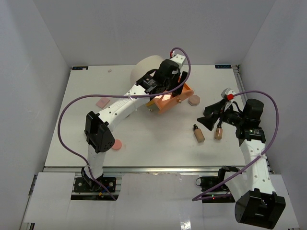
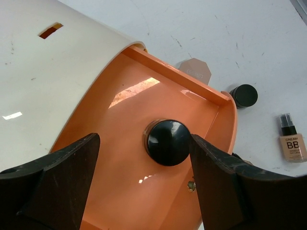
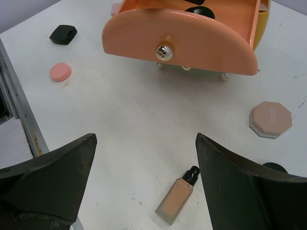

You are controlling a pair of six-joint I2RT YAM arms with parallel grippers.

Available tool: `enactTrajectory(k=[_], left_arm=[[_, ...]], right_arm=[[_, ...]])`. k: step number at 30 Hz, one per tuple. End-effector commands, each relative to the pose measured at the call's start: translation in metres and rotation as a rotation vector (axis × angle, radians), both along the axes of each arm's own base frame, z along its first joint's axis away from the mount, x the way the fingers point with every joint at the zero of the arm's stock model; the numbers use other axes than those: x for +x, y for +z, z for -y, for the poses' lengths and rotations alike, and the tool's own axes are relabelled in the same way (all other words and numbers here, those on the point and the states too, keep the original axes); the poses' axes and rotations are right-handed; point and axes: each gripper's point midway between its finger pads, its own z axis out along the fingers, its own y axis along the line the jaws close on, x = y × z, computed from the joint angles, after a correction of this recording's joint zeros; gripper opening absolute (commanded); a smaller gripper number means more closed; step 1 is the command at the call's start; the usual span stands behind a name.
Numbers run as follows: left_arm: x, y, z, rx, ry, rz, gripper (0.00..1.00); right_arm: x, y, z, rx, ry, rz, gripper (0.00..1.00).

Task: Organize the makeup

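Top external view, left to right: pink compact (image 1: 116, 144) loose on the counter (image 1: 144, 139); left pincer (image 2: 144, 153), arm stretched far forward, jaws wide over the orange drawer (image 2: 120, 120) with a black jar (image 2: 168, 142) lying inside, so stowing looks done. Beige compact (image 1: 194, 100), tan bottle (image 1: 199, 134) and second bottle (image 1: 218, 132) lie loose beside the right pincer (image 1: 208, 118), wide and empty, elbow bent. Next move, likely: lift the left arm clear and fetch another piece.

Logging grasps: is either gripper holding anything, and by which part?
Nothing is held. Left gripper open above black jar in drawer; right gripper open, empty.
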Motion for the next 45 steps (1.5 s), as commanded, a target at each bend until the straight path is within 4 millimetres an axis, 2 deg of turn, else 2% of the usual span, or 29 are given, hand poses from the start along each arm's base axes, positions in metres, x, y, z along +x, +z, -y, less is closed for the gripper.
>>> enactTrajectory(k=[1, 3, 5, 8, 9, 11, 13, 15, 17, 18, 20, 23, 25, 28, 32, 35, 39, 45], left_arm=[[-0.016, 0.069, -0.010, -0.106, -0.022, 0.090, 0.86], [-0.026, 0.089, -0.016, -0.139, -0.039, 0.117, 0.86], [-0.043, 0.127, -0.033, -0.198, -0.052, 0.185, 0.86], [-0.071, 0.145, -0.069, -0.229, -0.053, 0.269, 0.88], [-0.072, 0.124, -0.078, -0.201, -0.038, 0.267, 0.89], [-0.090, 0.131, -0.115, -0.229, 0.002, 0.327, 0.91], [-0.102, 0.112, -0.143, -0.224, 0.045, 0.339, 0.93], [-0.106, 0.073, -0.172, -0.194, 0.109, 0.306, 0.94], [-0.113, 0.056, -0.199, -0.202, 0.158, 0.299, 0.94], [-0.115, 0.050, -0.207, -0.208, 0.176, 0.293, 0.95], [-0.121, 0.047, -0.222, -0.234, 0.216, 0.318, 0.94], [-0.128, 0.012, -0.235, -0.206, 0.251, 0.304, 0.95], [-0.132, 0.012, -0.238, -0.218, 0.253, 0.309, 0.95], [-0.136, 0.017, -0.241, -0.236, 0.253, 0.324, 0.95], [-0.137, 0.014, -0.235, -0.242, 0.224, 0.310, 0.95], [-0.137, 0.012, -0.231, -0.241, 0.210, 0.299, 0.95], [-0.138, 0.013, -0.231, -0.244, 0.207, 0.299, 0.95], [-0.138, 0.012, -0.231, -0.240, 0.205, 0.300, 0.95]], right_arm=[[0.010, 0.001, 0.010, -0.009, -0.056, 0.015, 0.90], [0.023, -0.004, 0.023, -0.039, -0.150, 0.004, 0.90], [0.038, -0.014, 0.043, -0.099, -0.287, -0.011, 0.91], [0.058, -0.030, 0.075, -0.194, -0.470, -0.053, 0.91], [0.063, -0.037, 0.083, -0.226, -0.521, -0.075, 0.91], [0.070, -0.051, 0.092, -0.264, -0.579, -0.131, 0.90], [0.075, -0.062, 0.096, -0.294, -0.621, -0.179, 0.90], [0.083, -0.070, 0.098, -0.335, -0.674, -0.212, 0.90], [0.092, -0.088, 0.102, -0.388, -0.721, -0.268, 0.90], [0.097, -0.089, 0.102, -0.399, -0.729, -0.278, 0.90], [0.103, -0.112, 0.101, -0.441, -0.718, -0.351, 0.90], [0.113, -0.133, 0.104, -0.475, -0.719, -0.418, 0.90], [0.124, -0.135, 0.107, -0.493, -0.729, -0.425, 0.90], [0.135, -0.151, 0.107, -0.512, -0.714, -0.468, 0.91], [0.146, -0.163, 0.099, -0.495, -0.681, -0.509, 0.95], [0.153, -0.165, 0.087, -0.498, -0.648, -0.513, 0.97], [0.160, -0.175, 0.085, -0.500, -0.643, -0.543, 1.00], [0.160, -0.190, 0.085, -0.537, -0.641, -0.575, 0.85]])
